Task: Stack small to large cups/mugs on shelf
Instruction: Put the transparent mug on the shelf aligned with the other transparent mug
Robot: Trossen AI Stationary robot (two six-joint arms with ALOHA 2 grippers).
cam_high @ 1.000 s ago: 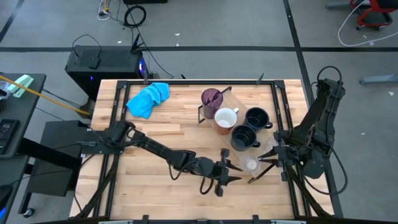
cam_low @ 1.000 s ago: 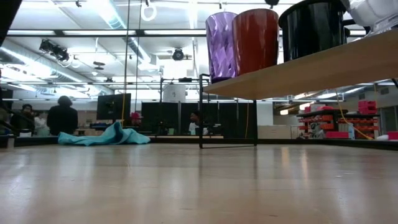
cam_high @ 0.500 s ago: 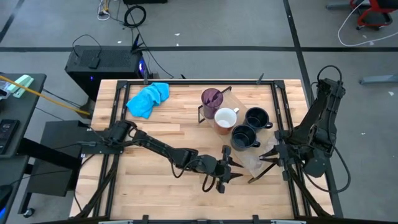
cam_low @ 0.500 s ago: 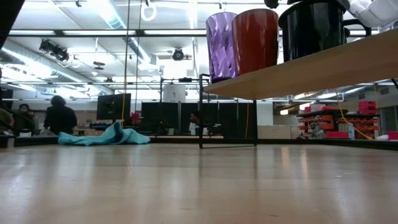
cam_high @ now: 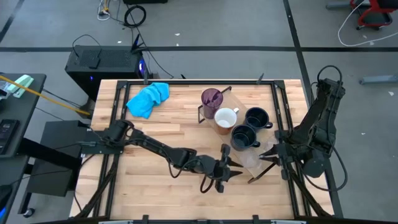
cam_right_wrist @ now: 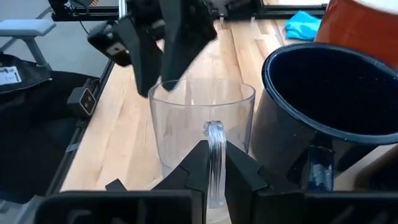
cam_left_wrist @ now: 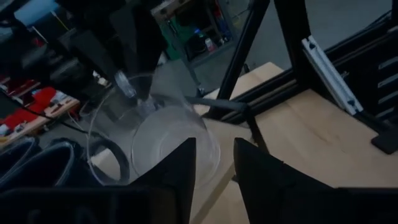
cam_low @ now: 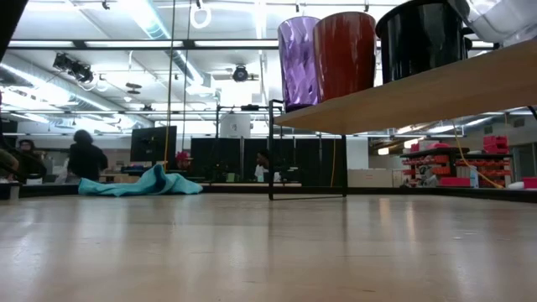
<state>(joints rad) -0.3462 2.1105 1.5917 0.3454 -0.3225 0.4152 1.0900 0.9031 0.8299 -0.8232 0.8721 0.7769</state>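
The surface [cam_high: 161,134] is a pale wooden butcher-block top edged with black rails, standing on a grey floor crossed by dark lines, with a black box [cam_high: 102,65] and loose cables behind it. A bright blue cloth [cam_high: 148,98] lies crumpled near its far left corner. On the shelf [cam_high: 227,134], a light board on a thin black wire frame, stand in a row a purple tumbler [cam_high: 211,98], a reddish mug [cam_high: 226,118] with a white inside, and two dark mugs [cam_high: 256,118] [cam_high: 244,137]. Beyond them, at the near end of the board, a clear glass [cam_right_wrist: 202,121] mug is pinched at its handle by the right end effector [cam_right_wrist: 211,163], its fingers clamped together on the handle. The left end effector [cam_high: 225,169] sits just beside that glass, its fingers [cam_left_wrist: 264,171] apart with the rim in front of them; whether they touch it cannot be told. The low view alone shows the room: ceiling lights, dark monitors, red bins on racks, and people [cam_low: 84,155] at the far left; there the shelf [cam_low: 403,92] shows from below. The glass is plain only in the wrist views. No writing can be read.
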